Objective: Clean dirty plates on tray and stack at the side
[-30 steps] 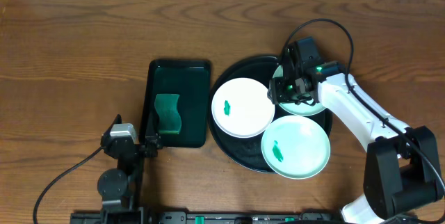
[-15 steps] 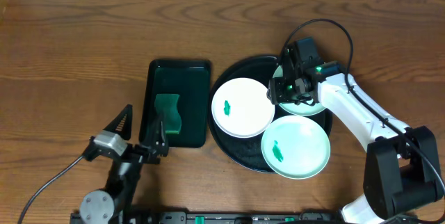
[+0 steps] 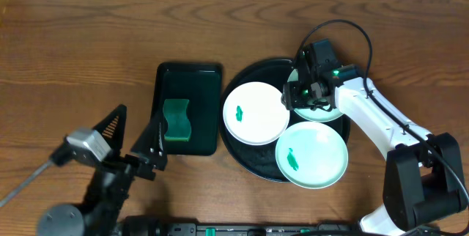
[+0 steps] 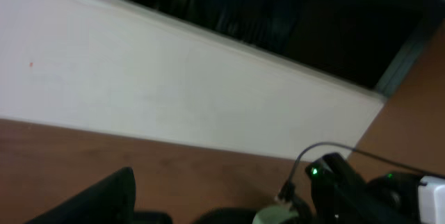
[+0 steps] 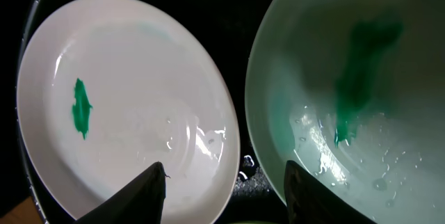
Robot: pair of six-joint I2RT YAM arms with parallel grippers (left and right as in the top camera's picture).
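Note:
The round black tray (image 3: 245,154) holds three plates. A white plate (image 3: 256,113) with a green smear lies at its left. A mint plate (image 3: 311,155) with a smear sits at the front. The other mint plate (image 3: 325,111) lies at the back right, partly under my right gripper (image 3: 299,94). In the right wrist view that gripper (image 5: 226,193) is open, its fingers above the white plate (image 5: 125,106) and the back right mint plate, with bare tray (image 5: 240,15) between them. My left gripper (image 3: 135,135) hangs open, left of the tray, holding nothing.
A rectangular black tray (image 3: 187,75) with a green sponge (image 3: 176,119) stands left of the round tray, close to the left gripper. The left wrist view shows the wall, the table's far edge and the right arm (image 4: 348,189). The right arm's cable (image 3: 344,27) loops behind it.
The left arm has swung up and out to the left from its folded pose, its gripper staying wide open. The right gripper and the plates have not moved.

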